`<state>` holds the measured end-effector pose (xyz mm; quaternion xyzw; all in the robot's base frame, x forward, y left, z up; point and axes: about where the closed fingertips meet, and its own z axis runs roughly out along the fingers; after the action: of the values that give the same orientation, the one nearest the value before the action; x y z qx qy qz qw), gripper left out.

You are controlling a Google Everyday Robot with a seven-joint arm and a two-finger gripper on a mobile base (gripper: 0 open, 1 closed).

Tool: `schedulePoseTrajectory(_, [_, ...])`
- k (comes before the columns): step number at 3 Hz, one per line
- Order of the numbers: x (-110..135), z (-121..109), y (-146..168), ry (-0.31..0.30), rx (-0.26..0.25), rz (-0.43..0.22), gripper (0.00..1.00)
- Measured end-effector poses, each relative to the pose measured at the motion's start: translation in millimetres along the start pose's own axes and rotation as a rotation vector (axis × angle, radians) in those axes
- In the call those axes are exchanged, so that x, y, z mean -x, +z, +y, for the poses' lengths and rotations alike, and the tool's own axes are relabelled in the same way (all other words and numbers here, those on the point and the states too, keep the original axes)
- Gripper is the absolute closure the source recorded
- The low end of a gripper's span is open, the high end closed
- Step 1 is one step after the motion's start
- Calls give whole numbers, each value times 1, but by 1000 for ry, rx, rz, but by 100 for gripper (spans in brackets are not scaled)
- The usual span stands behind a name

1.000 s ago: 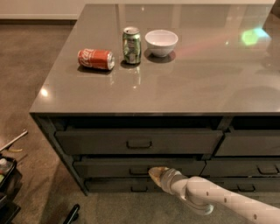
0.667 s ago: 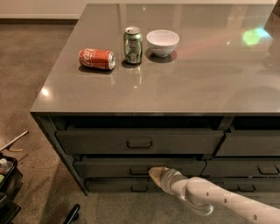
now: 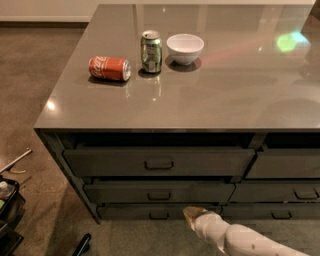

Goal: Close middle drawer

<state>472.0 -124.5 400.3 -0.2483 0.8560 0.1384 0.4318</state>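
The middle drawer is seen at lower centre of the frame, beneath the table. The pincer is held just below its front; whether clenched or released cannot be told.

Your surroundings: glossy grey worktop over dark drawer cabinet, lamp glints and green glow reflected on top. Brown speckled floor at left; pale wall, dark baseboard beyond. Gripper low, just before bottom drawers.
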Motion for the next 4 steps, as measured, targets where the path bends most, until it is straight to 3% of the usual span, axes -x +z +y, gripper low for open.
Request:
schedulePoseTrajectory(1, [-14, -9, -48, 67, -24, 2, 81])
schedulePoseTrajectory(4, [-18, -13, -55, 77, -35, 0, 11])
